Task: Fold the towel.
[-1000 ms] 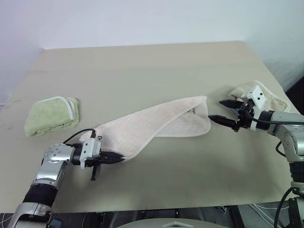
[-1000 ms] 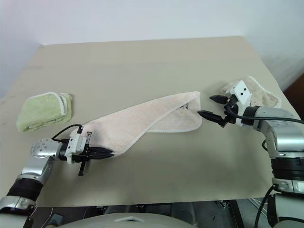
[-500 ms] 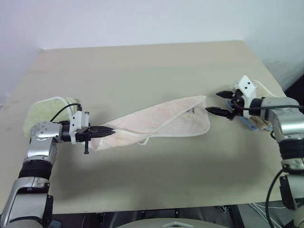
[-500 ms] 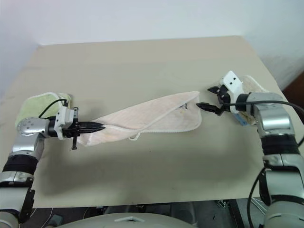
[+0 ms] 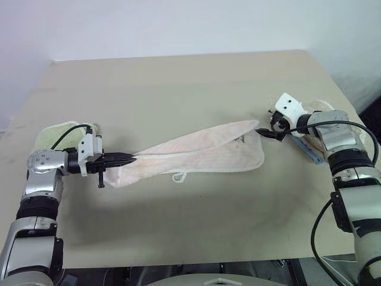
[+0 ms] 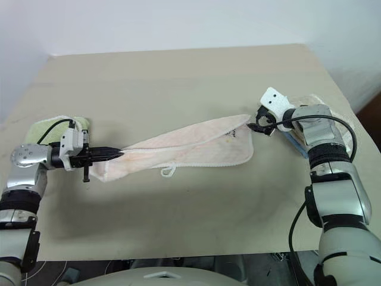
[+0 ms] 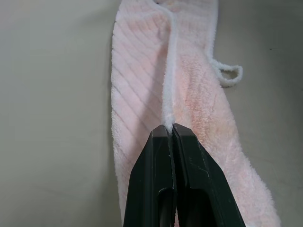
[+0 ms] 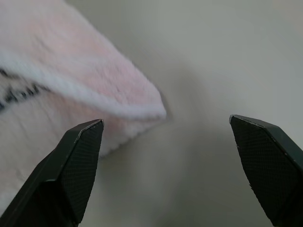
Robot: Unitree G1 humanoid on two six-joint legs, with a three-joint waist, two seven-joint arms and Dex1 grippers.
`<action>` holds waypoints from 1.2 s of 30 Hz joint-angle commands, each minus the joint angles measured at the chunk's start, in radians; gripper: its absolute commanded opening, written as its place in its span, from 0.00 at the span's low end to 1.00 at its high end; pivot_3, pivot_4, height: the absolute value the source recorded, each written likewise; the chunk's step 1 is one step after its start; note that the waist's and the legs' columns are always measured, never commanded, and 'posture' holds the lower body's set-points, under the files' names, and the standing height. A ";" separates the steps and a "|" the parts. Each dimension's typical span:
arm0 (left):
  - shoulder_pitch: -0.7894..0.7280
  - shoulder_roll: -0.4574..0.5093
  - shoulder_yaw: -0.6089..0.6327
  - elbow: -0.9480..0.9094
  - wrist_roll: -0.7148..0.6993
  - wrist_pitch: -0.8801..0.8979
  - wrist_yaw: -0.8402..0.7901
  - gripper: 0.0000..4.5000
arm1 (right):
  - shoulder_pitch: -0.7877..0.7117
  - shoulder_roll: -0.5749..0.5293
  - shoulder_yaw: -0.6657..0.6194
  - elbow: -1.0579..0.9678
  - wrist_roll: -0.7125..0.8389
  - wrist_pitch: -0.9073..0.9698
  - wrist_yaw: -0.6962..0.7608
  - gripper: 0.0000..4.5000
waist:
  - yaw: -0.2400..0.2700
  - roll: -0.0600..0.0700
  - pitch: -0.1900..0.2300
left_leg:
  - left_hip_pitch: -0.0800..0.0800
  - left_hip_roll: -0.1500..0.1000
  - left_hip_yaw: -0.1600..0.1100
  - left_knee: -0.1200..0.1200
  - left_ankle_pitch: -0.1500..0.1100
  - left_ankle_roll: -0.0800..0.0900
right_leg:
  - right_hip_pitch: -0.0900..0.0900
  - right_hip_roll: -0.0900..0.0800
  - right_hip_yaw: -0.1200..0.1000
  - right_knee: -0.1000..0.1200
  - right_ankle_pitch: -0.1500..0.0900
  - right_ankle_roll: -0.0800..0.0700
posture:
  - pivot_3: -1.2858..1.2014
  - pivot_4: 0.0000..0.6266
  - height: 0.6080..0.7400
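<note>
The pale pink towel [image 5: 202, 152] lies stretched across the middle of the table, bunched lengthwise, with its white loop [image 5: 178, 176] hanging at the near edge and a dark mark [image 5: 243, 139] near its right end. My left gripper [image 5: 130, 158] is shut on the towel's left end, pinching the white trim [image 7: 169, 109] and holding that end slightly off the table. My right gripper [image 5: 266, 129] stands open at the towel's far right corner [image 8: 142, 106], which lies between its fingertips [image 8: 85, 142], closer to one, untouched.
A folded light green towel [image 5: 50, 136] sits at the table's left, just behind my left wrist. A beige towel [image 5: 324, 106] lies near the right edge, behind my right forearm. Bare tabletop [image 5: 178, 89] stretches behind and in front of the pink towel.
My left gripper has carried the towel's left end up and to the left, pulling the cloth into a long strip. My right gripper has moved forward to the right corner and rolled.
</note>
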 commanded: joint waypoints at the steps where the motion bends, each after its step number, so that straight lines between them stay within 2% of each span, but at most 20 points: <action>1: 0.008 0.020 0.032 -0.047 -0.010 0.009 0.011 0.00 | -0.051 0.000 -0.003 0.034 -0.030 -0.067 -0.022 1.00 | -0.001 0.000 0.000 | 0.000 0.000 0.000 0.000 0.000 0.000 | 0.000 0.000 0.000 0.000 0.000 0.000 | 0.52 0.24 0.91; 10: 0.034 0.021 0.035 -0.098 -0.010 0.032 0.037 0.00 | -0.121 0.054 -0.013 0.125 -0.058 -0.121 -0.080 1.00 | -0.007 0.000 0.000 | 0.000 0.000 0.000 0.000 0.001 -0.001 | -0.001 0.001 0.001 0.002 0.000 0.000 | 0.52 0.24 0.91; 23: 0.069 0.029 0.045 -0.150 -0.015 0.052 0.061 0.00 | -0.126 0.106 0.006 0.158 -0.102 -0.182 -0.080 1.00 | -0.005 0.000 0.000 | 0.000 0.000 0.000 0.001 0.001 -0.001 | -0.001 0.001 0.001 0.004 0.000 0.000 | 0.52 0.24 0.91; 26: 0.080 0.032 0.049 -0.161 -0.017 0.057 0.066 0.00 | -0.128 0.109 0.002 0.163 -0.105 -0.183 -0.081 0.87 | -0.005 0.000 0.000 | 0.000 0.000 0.000 0.001 0.001 -0.002 | -0.002 0.001 0.001 0.004 0.000 0.000 | 0.52 0.24 0.91; 28: 0.084 0.033 0.050 -0.166 -0.017 0.059 0.068 0.00 | -0.128 0.110 0.001 0.165 -0.106 -0.184 -0.081 0.75 | -0.004 0.000 0.000 | 0.000 0.000 0.000 0.001 0.001 -0.001 | -0.002 0.001 0.001 0.004 0.000 0.000 | 0.52 0.24 0.91; 36: 0.084 0.033 0.055 -0.167 -0.012 0.061 0.072 0.00 | -0.107 0.116 -0.008 0.155 -0.095 -0.165 -0.084 0.14 | -0.005 0.000 0.000 | 0.000 0.000 0.000 0.001 0.001 -0.002 | -0.002 0.001 0.001 0.005 0.000 0.000 | 0.52 0.24 0.91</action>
